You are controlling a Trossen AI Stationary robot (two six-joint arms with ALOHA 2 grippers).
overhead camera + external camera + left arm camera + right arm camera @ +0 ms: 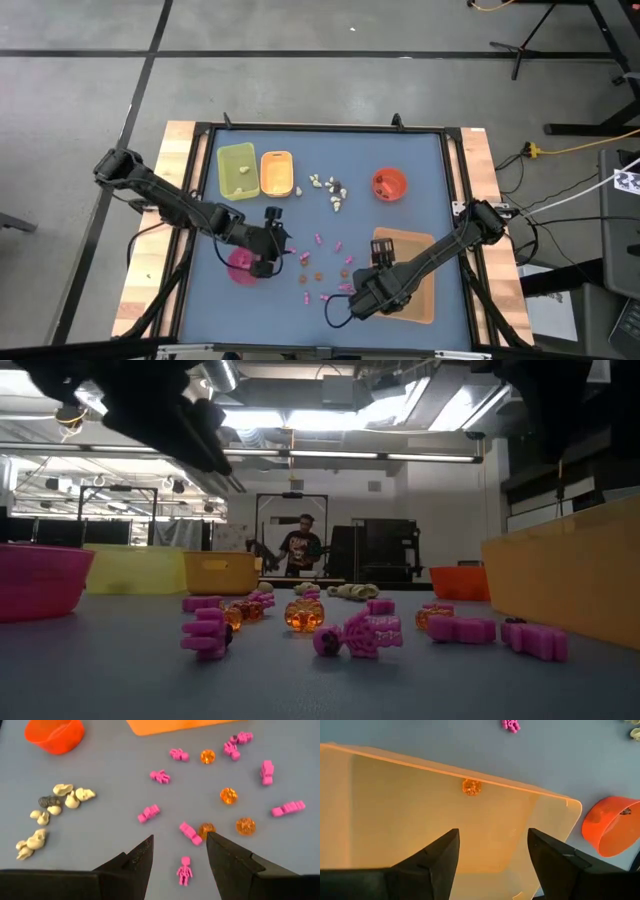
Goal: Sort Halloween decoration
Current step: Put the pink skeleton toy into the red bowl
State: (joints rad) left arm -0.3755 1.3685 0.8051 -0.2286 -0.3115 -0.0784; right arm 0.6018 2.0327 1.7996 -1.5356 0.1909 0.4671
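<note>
At the middle of the blue table [420, 170] in the high view lie the small Halloween trinkets: a cream-white cluster [330, 190] with a dark grey piece among it sits in the upper centre, and pink figures [322, 240] and orange beads [318, 272] are scattered just below it. A green tray [237, 170] and an orange tray [276, 172] stand side by side at upper left of the table, a red bowl [389, 184] at upper right, a tan tray [412, 300] at lower right and a pink bowl [240, 265] at lower left. The left arm reaches in from the picture's left, its end effector [275, 240] just beside the pink bowl with fingers spread; its wrist view shows a pink skeleton figure [184, 871] between the two dark fingers [137, 862], apart from both. The right arm comes from the right edge and bends over the tan tray, its end effector [360, 298] at the tray's left edge, fingers spread and holding nothing; its wrist view shows one orange bead [471, 787] lying inside the tray by its far wall. In the low view a person [300, 548] stands far off in the room, and the arms are cut off at the frame's top. The small things in the green tray and red bowl are too small to make out.
</note>
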